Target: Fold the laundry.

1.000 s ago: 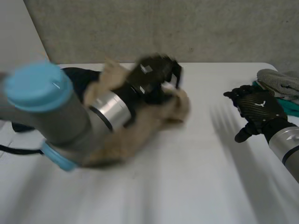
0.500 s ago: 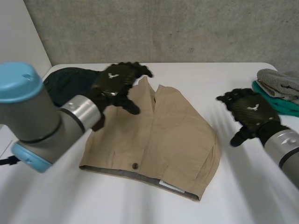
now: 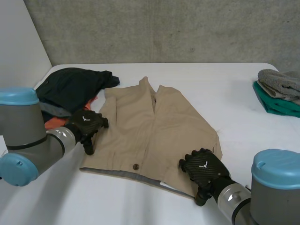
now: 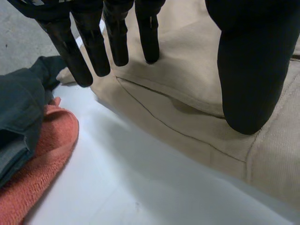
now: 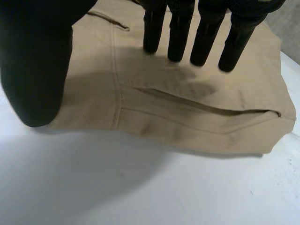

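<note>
Shorts (image 3: 159, 126) now lie flat; your left hand (image 3: 86, 125) has dropped to their 9 o'clock edge, right hand (image 3: 202, 168) to 5 o'clock, both open and empty: fold next.

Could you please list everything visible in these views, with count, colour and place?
shorts: one, tan, spread flat at the table's middle, waistband towards the robot
garment: one, dark, crumpled at the table's far left
cloth: one, orange, under the dark garment beside the shorts
folded cloth: one, grey, at the right edge on top of the teal one
teal cloth: one, teal, under the grey one
table: one, white, beneath everything
wall: one, grey, behind the table
arms: two, grey with light-blue caps, at the near sides
left hand: one, black, fingers straight, at the shorts' left edge
right hand: one, black, fingers straight, at the shorts' near right corner
</note>
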Controlling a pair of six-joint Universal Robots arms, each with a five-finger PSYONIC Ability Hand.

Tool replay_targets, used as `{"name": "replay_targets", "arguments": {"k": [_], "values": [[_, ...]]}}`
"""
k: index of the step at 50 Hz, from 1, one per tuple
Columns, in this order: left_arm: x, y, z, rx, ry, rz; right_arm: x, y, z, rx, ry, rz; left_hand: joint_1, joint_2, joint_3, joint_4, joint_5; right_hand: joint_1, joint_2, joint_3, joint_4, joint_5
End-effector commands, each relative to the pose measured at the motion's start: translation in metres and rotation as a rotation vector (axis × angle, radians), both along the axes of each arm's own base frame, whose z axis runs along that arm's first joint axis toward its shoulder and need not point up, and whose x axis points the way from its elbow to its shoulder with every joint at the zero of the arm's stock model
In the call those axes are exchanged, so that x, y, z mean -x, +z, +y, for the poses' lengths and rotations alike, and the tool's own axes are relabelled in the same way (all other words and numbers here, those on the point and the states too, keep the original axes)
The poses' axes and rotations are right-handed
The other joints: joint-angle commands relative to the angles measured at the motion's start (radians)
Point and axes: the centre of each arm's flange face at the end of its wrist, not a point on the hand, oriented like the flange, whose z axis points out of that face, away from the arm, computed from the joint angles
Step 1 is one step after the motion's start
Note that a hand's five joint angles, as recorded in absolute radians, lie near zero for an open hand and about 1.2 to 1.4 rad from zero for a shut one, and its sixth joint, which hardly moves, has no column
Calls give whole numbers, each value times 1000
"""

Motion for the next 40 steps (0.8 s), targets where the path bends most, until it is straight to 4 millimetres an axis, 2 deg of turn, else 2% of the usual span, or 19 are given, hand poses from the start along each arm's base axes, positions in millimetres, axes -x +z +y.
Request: {"name": "replay_targets", "arguments": {"k": [1, 2, 6, 9, 13, 17, 18, 21, 22, 25, 26, 28, 29, 31, 33, 35, 36, 39, 40], "values": [[3, -9, 4, -23, -6, -6, -2, 0, -3, 31, -2, -14, 556, 563, 558, 573, 578, 796, 799, 798, 809, 812], [4, -11, 4, -26, -3, -8, -2, 0, -4, 32, -4, -15, 971, 978, 972, 988, 993, 913, 916, 915, 926, 929], [6, -7, 7, -17, 8, -5, 0, 5, -11, 72, -31, -34, 1007, 1014, 1008, 1024, 1029, 914, 917, 916, 928, 930], [11, -1, 12, -6, -3, -2, -1, 19, -20, 152, -63, -56, 1007, 1014, 1008, 1024, 1029, 914, 917, 916, 928, 930], [22, 13, 32, -6, -28, 43, -4, 43, -30, 243, -83, -89, 1007, 1014, 1008, 1024, 1029, 914, 917, 916, 928, 930], [35, 23, 55, -37, -50, 119, -2, 66, -60, 336, -130, -99, 1007, 1014, 1008, 1024, 1029, 914, 917, 916, 928, 930], [39, 27, 60, -44, -56, 138, 5, 74, -78, 377, -162, -87, 1007, 1014, 1008, 1024, 1029, 914, 917, 916, 928, 930], [51, 37, 82, -81, -80, 210, 16, 86, -104, 447, -204, -54, 1007, 1014, 1008, 1024, 1029, 914, 917, 916, 928, 930], [54, 39, 87, -90, -88, 227, 24, 93, -125, 500, -233, -17, 1007, 1014, 1008, 1024, 1029, 914, 917, 916, 928, 930], [67, 46, 104, -110, -122, 280, 29, 98, -151, 565, -247, 29, 1007, 1014, 1008, 1024, 1029, 914, 917, 916, 928, 930], [77, 51, 117, -122, -155, 315, 33, 101, -169, 604, -249, 59, 1007, 1014, 1008, 1024, 1029, 914, 917, 916, 928, 930], [89, 53, 130, -140, -181, 347, 33, 104, -184, 639, -245, 73, 1007, 1014, 1008, 1024, 1029, 914, 917, 916, 928, 930], [94, 54, 135, -145, -188, 358, 34, 106, -200, 667, -240, 80, 1007, 1014, 1008, 1024, 1029, 914, 917, 916, 928, 930], [104, 56, 144, -152, -204, 382, 35, 101, -214, 671, -228, 78, 1007, 1014, 1008, 1024, 1029, 914, 917, 916, 928, 930], [125, 47, 157, -175, -231, 401, 33, 92, -232, 673, -194, 61, 1007, 1014, 1008, 1024, 1029, 914, 917, 916, 928, 930], [143, 37, 170, -188, -269, 404, 29, 86, -240, 673, -163, 44, 1007, 1014, 1008, 1024, 1029, 914, 917, 916, 928, 930], [161, 29, 185, -194, -319, 404, 27, 82, -243, 675, -146, 35, 1007, 1014, 1008, 1024, 1029, 914, 917, 916, 928, 930], [180, 14, 196, -197, -348, 386, 22, 67, -255, 698, -110, 6, 1007, 1014, 1008, 1024, 1029, 914, 917, 916, 928, 930], [182, 11, 195, -197, -342, 382, 22, 61, -259, 715, -110, -3, 1007, 1014, 1008, 1024, 1029, 575, 578, 577, 588, 591]]}}
